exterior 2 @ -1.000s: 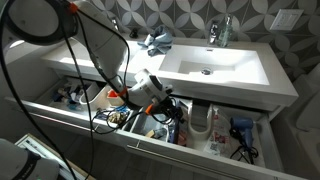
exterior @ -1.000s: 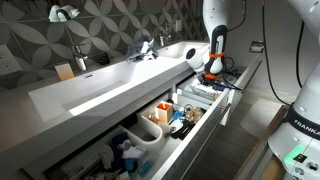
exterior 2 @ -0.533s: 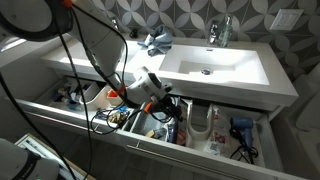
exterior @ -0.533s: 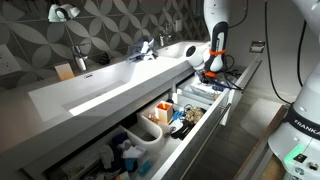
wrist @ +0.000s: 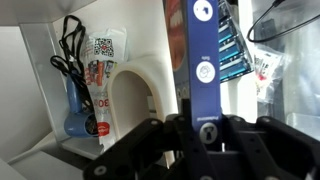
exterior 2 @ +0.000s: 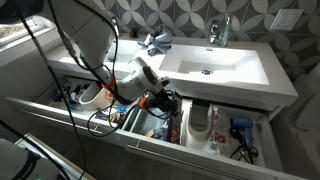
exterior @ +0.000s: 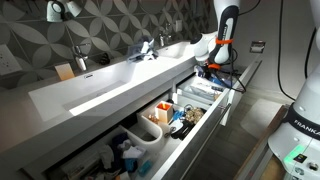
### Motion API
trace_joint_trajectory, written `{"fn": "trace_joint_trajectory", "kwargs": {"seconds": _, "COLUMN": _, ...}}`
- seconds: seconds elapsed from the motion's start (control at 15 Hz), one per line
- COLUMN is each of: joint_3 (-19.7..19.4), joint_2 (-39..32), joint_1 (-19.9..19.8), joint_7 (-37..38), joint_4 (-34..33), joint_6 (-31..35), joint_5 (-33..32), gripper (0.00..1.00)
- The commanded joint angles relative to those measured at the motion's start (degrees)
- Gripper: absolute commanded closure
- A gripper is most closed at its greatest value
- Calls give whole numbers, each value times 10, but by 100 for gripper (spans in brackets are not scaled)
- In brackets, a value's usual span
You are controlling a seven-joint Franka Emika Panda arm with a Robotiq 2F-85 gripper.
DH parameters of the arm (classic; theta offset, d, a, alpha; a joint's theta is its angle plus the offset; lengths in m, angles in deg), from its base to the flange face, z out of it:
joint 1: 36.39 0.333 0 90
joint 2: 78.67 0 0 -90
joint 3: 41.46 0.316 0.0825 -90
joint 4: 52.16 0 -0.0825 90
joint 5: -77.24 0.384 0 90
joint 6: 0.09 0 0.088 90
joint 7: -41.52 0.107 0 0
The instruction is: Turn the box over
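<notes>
The hand (wrist: 203,132) was clamped on the blue box (wrist: 203,60), which stood on edge between its fingers, above the open drawer (exterior: 200,135). Lifting had only begun; turning and setting down remained.

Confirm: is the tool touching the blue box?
Touching. The wrist view shows the tool clamped on both sides of the upright box, with no gap.
</notes>
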Motion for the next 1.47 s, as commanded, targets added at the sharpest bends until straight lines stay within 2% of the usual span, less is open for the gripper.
{"fn": "trace_joint_trajectory", "kwargs": {"seconds": 0.0, "joint_3": 47, "joint_2": 84, "joint_1": -74, "joint_7": -148, "joint_4": 83, "joint_6": 55, "joint_5": 42, "gripper": 76}}
{"fn": "trace_joint_trajectory", "kwargs": {"seconds": 0.13, "joint_3": 106, "joint_2": 109, "joint_1": -143, "joint_7": -227, "joint_4": 109, "joint_6": 70, "joint_5": 60, "gripper": 77}}
{"fn": "trace_joint_trajectory", "kwargs": {"seconds": 0.27, "joint_3": 191, "joint_2": 124, "joint_1": -231, "joint_7": -307, "joint_4": 128, "joint_6": 66, "joint_5": 88, "gripper": 94}}
{"fn": "trace_joint_trajectory", "kwargs": {"seconds": 0.4, "joint_3": 281, "joint_2": 121, "joint_1": -314, "joint_7": -389, "joint_4": 135, "joint_6": 49, "joint_5": 136, "gripper": 100}}
{"fn": "trace_joint_trajectory", "kwargs": {"seconds": 0.6, "joint_3": 416, "joint_2": 96, "joint_1": -433, "joint_7": -520, "joint_4": 120, "joint_6": -7, "joint_5": 222, "gripper": 98}}
{"fn": "trace_joint_trajectory", "kwargs": {"seconds": 0.8, "joint_3": 550, "joint_2": 66, "joint_1": -540, "joint_7": -651, "joint_4": 68, "joint_6": -120, "joint_5": 332, "gripper": 98}}
{"fn": "trace_joint_trajectory", "kwargs": {"seconds": 0.87, "joint_3": 400, "joint_2": 112, "joint_1": -398, "joint_7": -623, "joint_4": 109, "joint_6": -36, "joint_5": 345, "gripper": 91}}
{"fn": "trace_joint_trajectory", "kwargs": {"seconds": 1.0, "joint_3": 452, "joint_2": 110, "joint_1": -442, "joint_7": -671, "joint_4": 90, "joint_6": -78, "joint_5": 384, "gripper": 91}}
{"fn": "trace_joint_trajectory", "kwargs": {"seconds": 1.27, "joint_3": 462, "joint_2": 101, "joint_1": -453, "joint_7": -680, "joint_4": 83, "joint_6": -83, "joint_5": 388, "gripper": 91}}
{"fn": "trace_joint_trajectory", "kwargs": {"seconds": 1.33, "joint_3": 463, "joint_2": 100, "joint_1": -453, "joint_7": -680, "joint_4": 83, "joint_6": -83, "joint_5": 388, "gripper": 98}}
{"fn": "trace_joint_trajectory", "kwargs": {"seconds": 1.4, "joint_3": 464, "joint_2": 97, "joint_1": -451, "joint_7": -713, "joint_4": 74, "joint_6": -101, "joint_5": 424, "gripper": 98}}
